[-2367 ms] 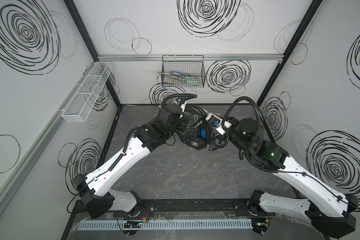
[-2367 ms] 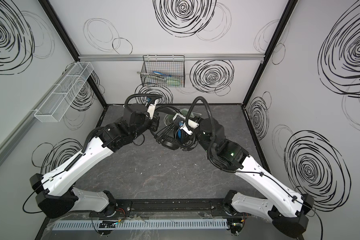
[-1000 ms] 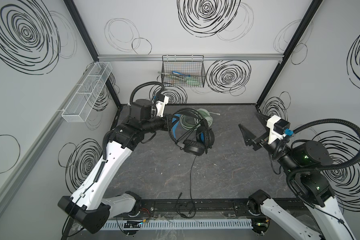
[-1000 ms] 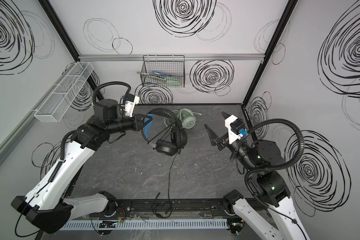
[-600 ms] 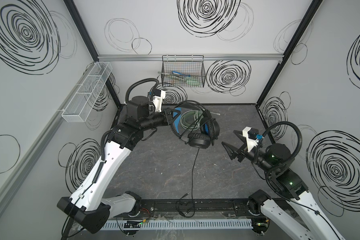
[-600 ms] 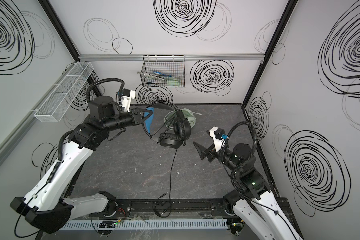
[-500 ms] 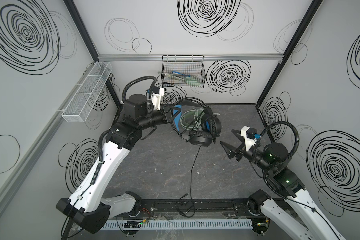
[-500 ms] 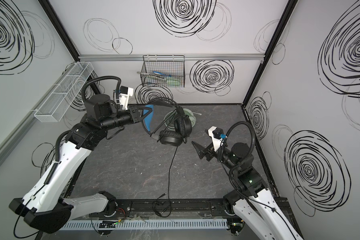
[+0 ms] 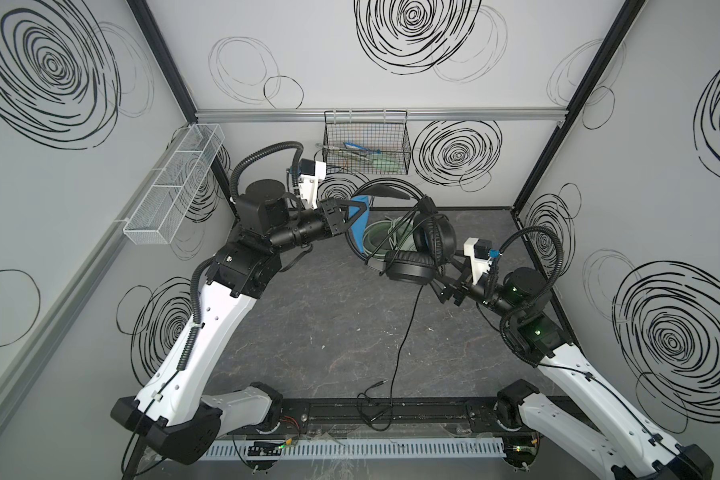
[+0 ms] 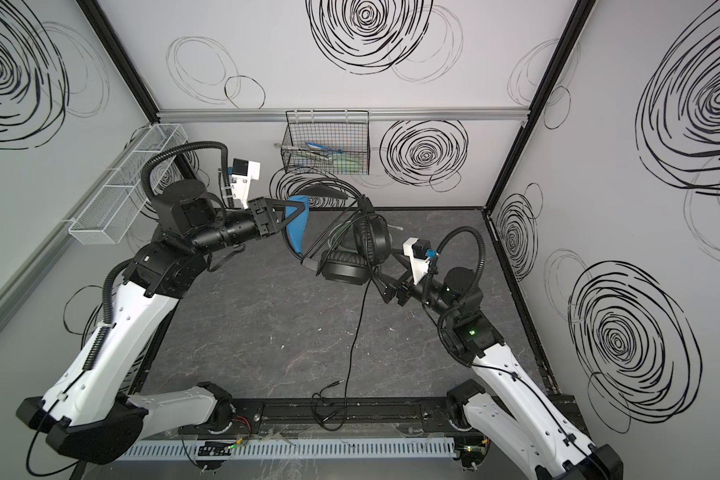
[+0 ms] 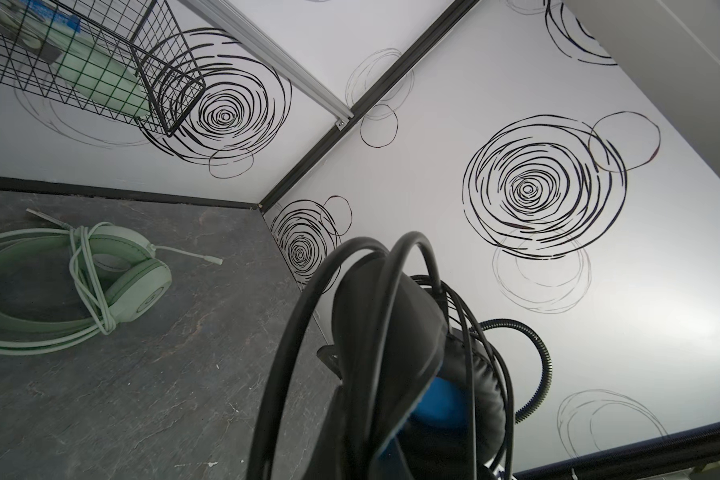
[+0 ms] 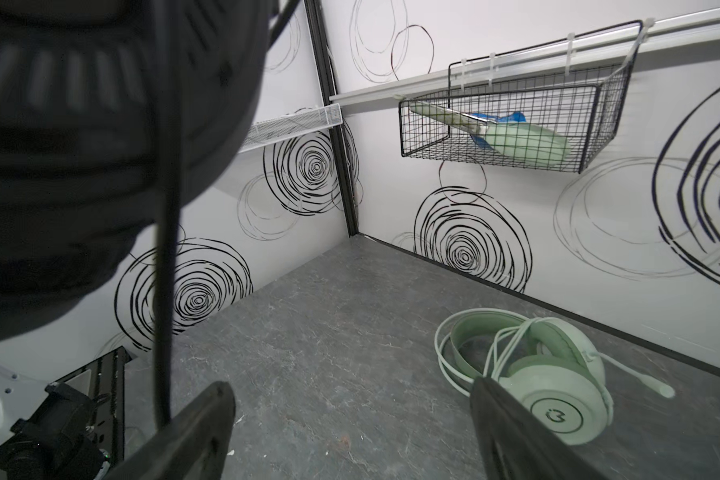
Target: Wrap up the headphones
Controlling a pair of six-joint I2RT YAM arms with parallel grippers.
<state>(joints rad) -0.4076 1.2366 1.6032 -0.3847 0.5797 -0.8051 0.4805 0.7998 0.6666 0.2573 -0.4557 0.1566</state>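
Soft, even white light all round: walls (image 9: 350,54) bright, grey floor (image 9: 329,324) duller, shadows faint. In both top views the wide lens splays the walls outward at ten and two o'clock. Close against the right wrist camera the black headphones (image 12: 80,145) blur; the side wall (image 11: 661,324) shows a pale sheen.

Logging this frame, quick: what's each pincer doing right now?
The left pincer: closed on the black headphones, at the headband.
The right pincer: open, holding nothing.
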